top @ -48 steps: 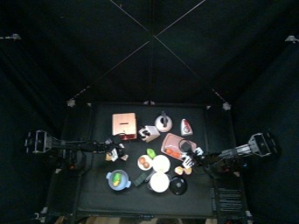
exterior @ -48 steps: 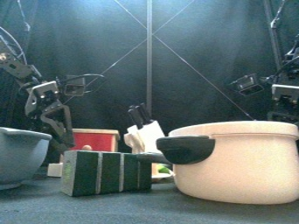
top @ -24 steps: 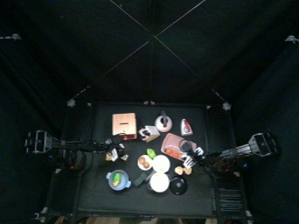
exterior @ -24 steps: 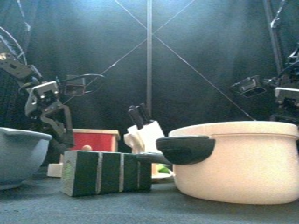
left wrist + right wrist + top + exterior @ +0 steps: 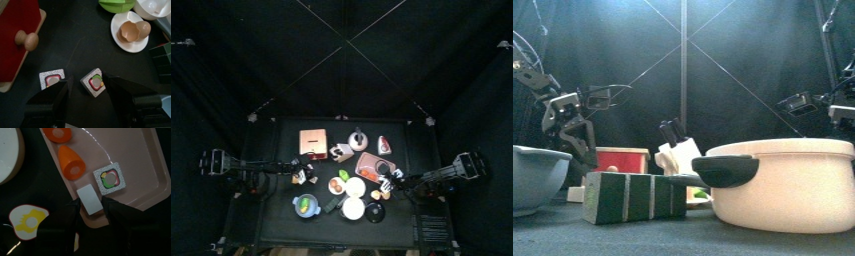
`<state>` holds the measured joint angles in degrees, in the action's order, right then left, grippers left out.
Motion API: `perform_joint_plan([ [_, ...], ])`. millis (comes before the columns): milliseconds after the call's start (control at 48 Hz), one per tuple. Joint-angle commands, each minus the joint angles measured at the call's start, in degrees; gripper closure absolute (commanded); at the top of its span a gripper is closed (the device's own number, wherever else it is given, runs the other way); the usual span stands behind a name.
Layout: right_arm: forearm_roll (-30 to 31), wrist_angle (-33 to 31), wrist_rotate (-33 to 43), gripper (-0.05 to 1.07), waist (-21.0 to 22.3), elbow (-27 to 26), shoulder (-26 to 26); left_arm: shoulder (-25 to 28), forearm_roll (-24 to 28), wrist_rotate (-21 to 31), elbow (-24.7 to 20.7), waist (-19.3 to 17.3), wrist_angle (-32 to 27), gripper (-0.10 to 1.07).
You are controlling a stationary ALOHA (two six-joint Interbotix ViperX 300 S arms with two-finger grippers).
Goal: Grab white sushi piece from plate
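The white sushi piece [image 5: 88, 201] is a small white block lying at the edge of the pink plate [image 5: 137, 168], beside a square sushi roll [image 5: 109, 178] and two orange pieces [image 5: 71, 160]. My right gripper [image 5: 93, 220] is open, with its jaws on either side of the near end of the white piece. In the top view the plate [image 5: 372, 163] sits right of the middle and the right gripper [image 5: 392, 178] is at its lower right edge. My left gripper [image 5: 90, 97] is open and empty above two sushi rolls [image 5: 94, 81] on the table.
A fried egg [image 5: 27, 223] and a white disc [image 5: 7, 158] lie beside the plate. Near the left gripper are a red box with a wooden knob [image 5: 17, 45] and a white dish [image 5: 130, 30]. A cream pot [image 5: 787, 185] and a grey bowl [image 5: 533, 175] stand at the front.
The right arm has sunk a little lower in the front view. The left arm has not moved.
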<state>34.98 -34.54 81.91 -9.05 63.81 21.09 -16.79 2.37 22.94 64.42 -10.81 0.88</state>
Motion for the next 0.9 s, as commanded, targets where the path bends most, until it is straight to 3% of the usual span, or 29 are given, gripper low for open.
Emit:
perform_joint_plan([
  [0,0.3,0.2,0.1,0.26,0.2,-0.5,0.4,0.0,0.2,-0.1,-1.0,-0.2,0.4,0.11],
  [333,-0.3,0.4,0.1,0.46,-0.3,-0.7,0.9,-0.1,0.2,0.0,-1.3,-0.1,0.4,0.11],
  [708,2.6,0.4,0.1,0.47,-0.4,-2.4,5.8,0.0,0.2,-0.2,-2.3,0.6,0.4,0.11],
  [875,5.8,3.3,0.1,0.48,0.1,-3.3,6.2,-0.1,1.5,-0.1,-3.7,0.8,3.2,0.11],
])
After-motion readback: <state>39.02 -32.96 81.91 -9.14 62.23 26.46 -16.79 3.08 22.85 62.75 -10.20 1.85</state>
